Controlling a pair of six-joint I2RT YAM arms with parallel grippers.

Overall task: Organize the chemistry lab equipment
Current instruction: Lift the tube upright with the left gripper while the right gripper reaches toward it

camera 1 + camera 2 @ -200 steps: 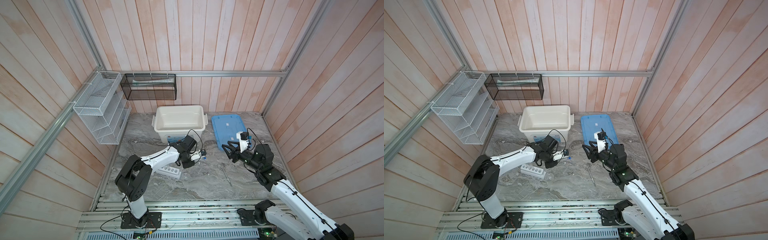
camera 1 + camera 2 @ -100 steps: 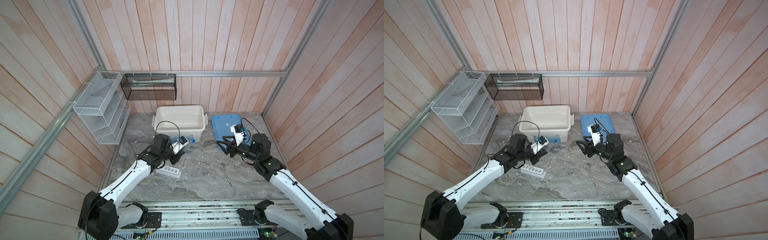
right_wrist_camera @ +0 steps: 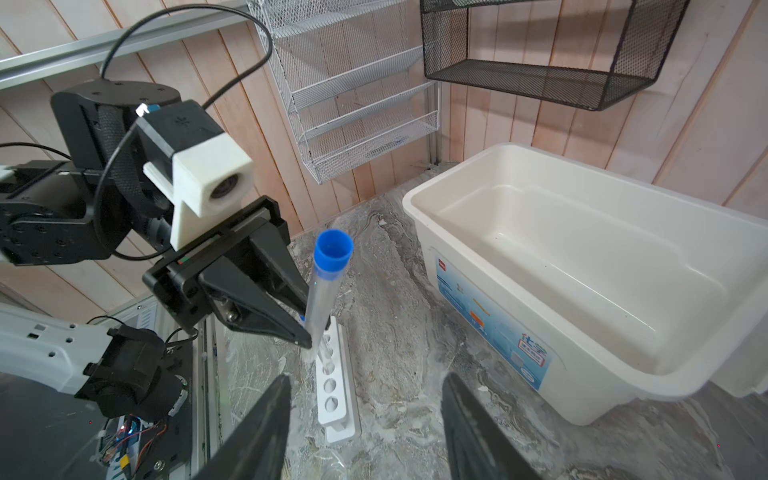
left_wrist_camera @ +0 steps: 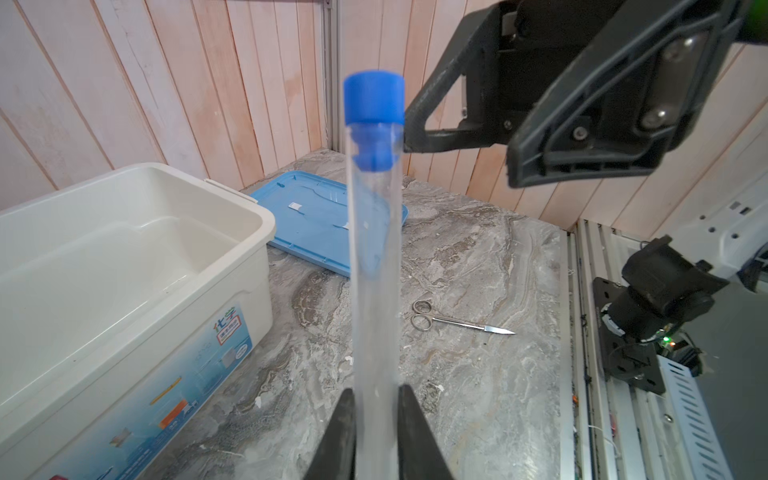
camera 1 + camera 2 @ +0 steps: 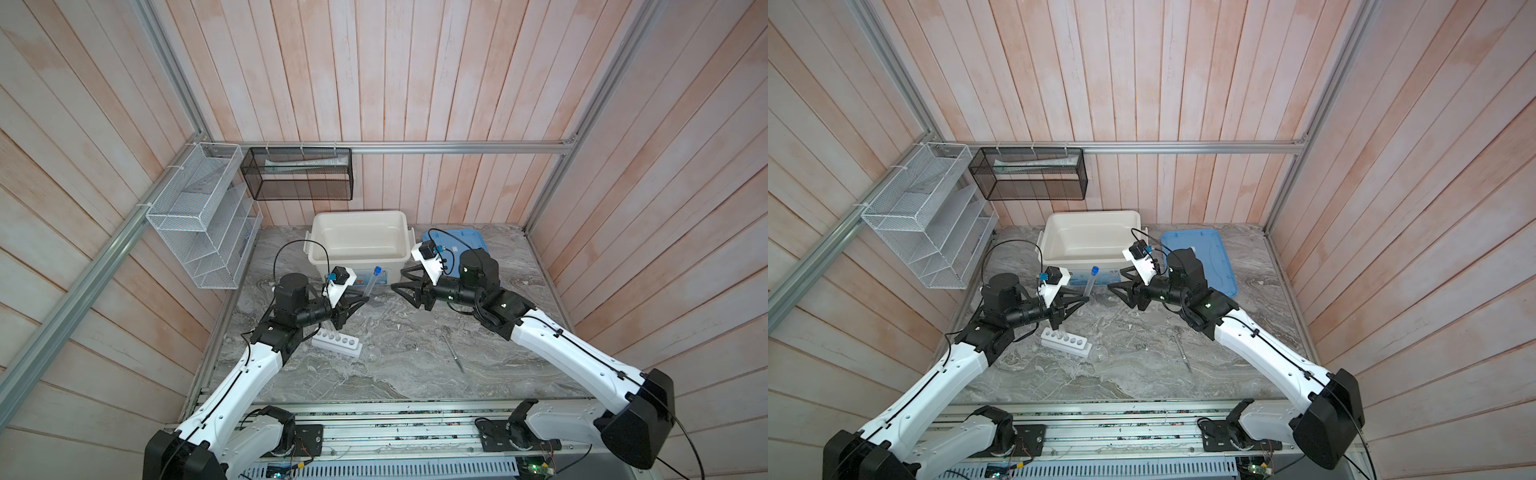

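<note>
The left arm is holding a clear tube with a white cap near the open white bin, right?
Not quite: the cap is blue, as the left wrist view shows. The left end effector does hold the clear tube near the open white bin.

The left fingers (image 3: 266, 307) pinch 1 clear tube (image 3: 320, 303) with a blue cap (image 3: 332, 249), tilted, its lower end in the air well above the tabletop (image 3: 399, 316). The right fingers (image 3: 469, 424) stand spread, empty, near the white bin (image 3: 519, 332).
</note>
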